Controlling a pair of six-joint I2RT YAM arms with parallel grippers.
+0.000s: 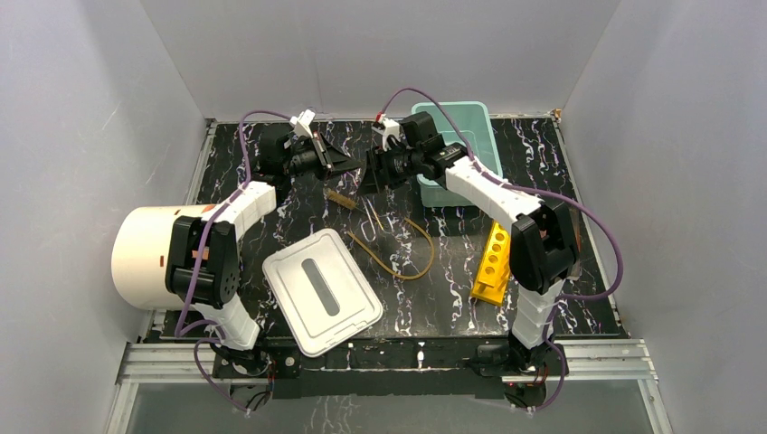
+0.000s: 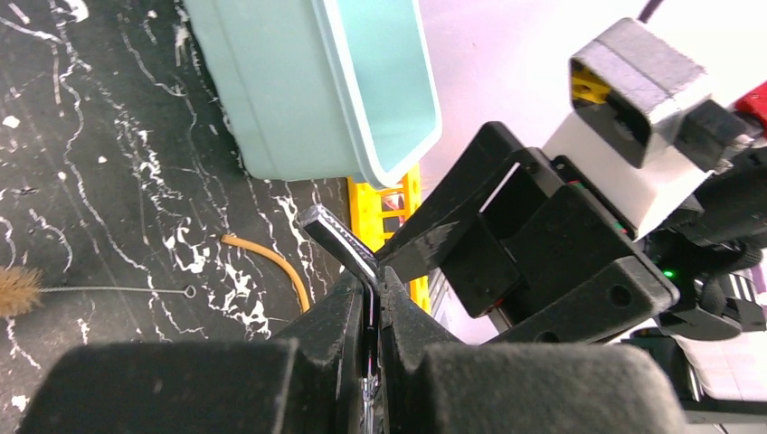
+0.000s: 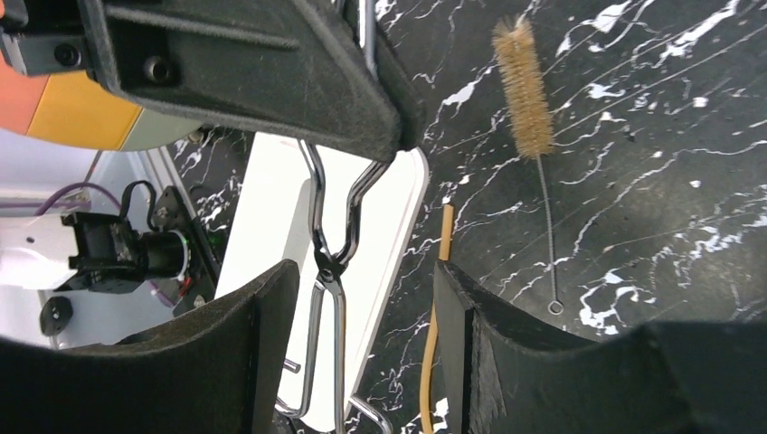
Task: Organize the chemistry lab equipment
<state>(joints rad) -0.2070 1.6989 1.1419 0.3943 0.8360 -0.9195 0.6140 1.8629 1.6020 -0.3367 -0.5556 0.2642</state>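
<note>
Tongs (image 3: 331,269) tight in left hand (image 2: 369,294), between spread fingers (image 3: 506,362) of right hand (image 3: 362,276)

The table (image 1: 452,298) is black with white marble veining, and grey walls close it in on three sides. A teal bin (image 1: 452,107) stands at the far side, right of centre. Nearer and to the right, a yellow rack (image 1: 493,262) lies at a slant. A white lid (image 1: 289,280) with a grey slot lies askew left of centre, one corner reaching the front edge. Between lid and rack an amber tubing (image 3: 445,235) loop lies flat. Just beyond it rests a wire-handled brush (image 3: 525,90) with tan bristles. A cream cylinder (image 1: 145,258) lies on its side at the left edge.
</note>
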